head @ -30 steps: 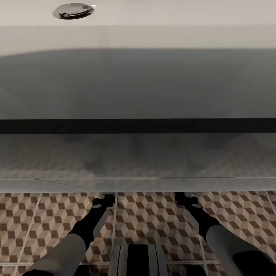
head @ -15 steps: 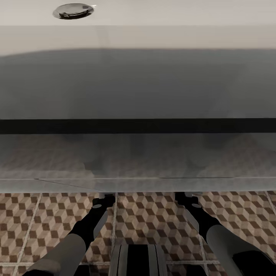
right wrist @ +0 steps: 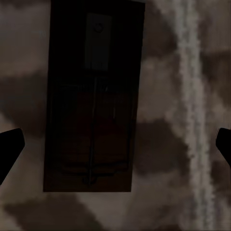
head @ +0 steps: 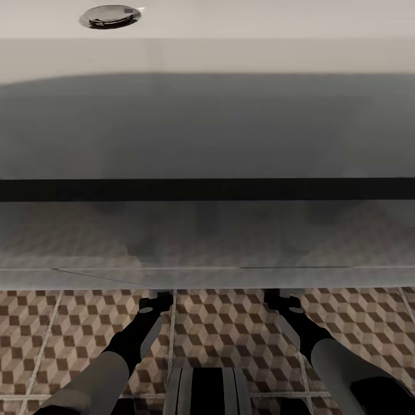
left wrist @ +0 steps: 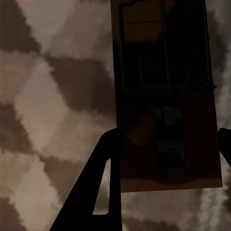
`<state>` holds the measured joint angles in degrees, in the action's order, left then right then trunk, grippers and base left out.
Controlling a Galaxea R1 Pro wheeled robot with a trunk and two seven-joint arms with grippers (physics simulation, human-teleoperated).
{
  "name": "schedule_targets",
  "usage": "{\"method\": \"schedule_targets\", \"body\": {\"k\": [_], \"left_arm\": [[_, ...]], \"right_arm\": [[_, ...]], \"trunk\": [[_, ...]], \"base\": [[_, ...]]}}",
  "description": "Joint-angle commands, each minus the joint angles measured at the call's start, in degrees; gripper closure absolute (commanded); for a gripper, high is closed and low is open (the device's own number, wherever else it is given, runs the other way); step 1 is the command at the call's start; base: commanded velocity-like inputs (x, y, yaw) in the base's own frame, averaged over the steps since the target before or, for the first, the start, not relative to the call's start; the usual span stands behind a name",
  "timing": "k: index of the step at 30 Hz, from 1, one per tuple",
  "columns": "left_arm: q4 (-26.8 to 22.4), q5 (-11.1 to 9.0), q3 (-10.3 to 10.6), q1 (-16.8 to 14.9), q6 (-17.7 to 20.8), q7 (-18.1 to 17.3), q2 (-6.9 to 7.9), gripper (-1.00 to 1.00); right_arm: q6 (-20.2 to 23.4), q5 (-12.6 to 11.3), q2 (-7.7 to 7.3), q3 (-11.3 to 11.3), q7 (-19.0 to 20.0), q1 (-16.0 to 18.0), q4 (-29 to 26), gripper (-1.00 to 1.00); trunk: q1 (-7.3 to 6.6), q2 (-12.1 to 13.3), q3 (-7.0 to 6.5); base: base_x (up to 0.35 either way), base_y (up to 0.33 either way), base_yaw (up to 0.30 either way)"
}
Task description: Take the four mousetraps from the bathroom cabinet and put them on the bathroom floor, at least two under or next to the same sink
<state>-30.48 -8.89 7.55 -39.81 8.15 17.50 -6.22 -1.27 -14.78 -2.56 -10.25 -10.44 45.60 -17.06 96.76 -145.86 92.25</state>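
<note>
The left arm is reaching forward and down in the head view, its left gripper [head: 154, 300] disappearing under the front edge of the bathroom sink [head: 207, 132], whose white basin and chrome drain [head: 109, 15] are lying above. In the left wrist view the left gripper [left wrist: 168, 144] is hanging over the bathroom floor [left wrist: 43, 96] with its two dark fingers spread wide, one finger [left wrist: 103, 183] overlapping the edge of a mousetrap [left wrist: 166, 96] and the other just beside the opposite edge. That trap is lying flat on the cube-patterned tiles between the fingers, its spring and wire bar facing the camera; whether the finger is touching it cannot be told.

The right arm is reaching in parallel, the right gripper [head: 278, 298] also tucking beneath the sink's edge. In the right wrist view the right gripper [right wrist: 115, 144] is standing wide open, only its fingertips [right wrist: 10, 144] showing at either side. A second mousetrap [right wrist: 91, 96] is lying flat on the tiles ahead of it, nearer one fingertip, apart from both, beside a pale grout line [right wrist: 192, 120].
</note>
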Motion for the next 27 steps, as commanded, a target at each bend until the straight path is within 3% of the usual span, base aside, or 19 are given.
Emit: {"method": "schedule_targets", "body": {"k": [1, 27], "left_arm": [[-0.1, -0.5, 0.5, 0.0, 0.3, 0.6, 0.06, 1.0], [-0.1, -0.4, 0.5, 0.0, 0.3, 0.6, 0.03, 1.0]], "right_arm": [[-0.2, -0.6, 0.0, -0.5, -0.3, 0.0, 0.0, -1.0], [-0.5, -0.4, 0.19, -0.5, -0.2, 0.0, 0.0, -1.0]], "trunk": [[-0.01, 0.0, 0.03], [-0.01, 0.0, 0.03]], "base": [[0.0, 0.0, 0.0], [0.0, 0.0, 0.0]]}}
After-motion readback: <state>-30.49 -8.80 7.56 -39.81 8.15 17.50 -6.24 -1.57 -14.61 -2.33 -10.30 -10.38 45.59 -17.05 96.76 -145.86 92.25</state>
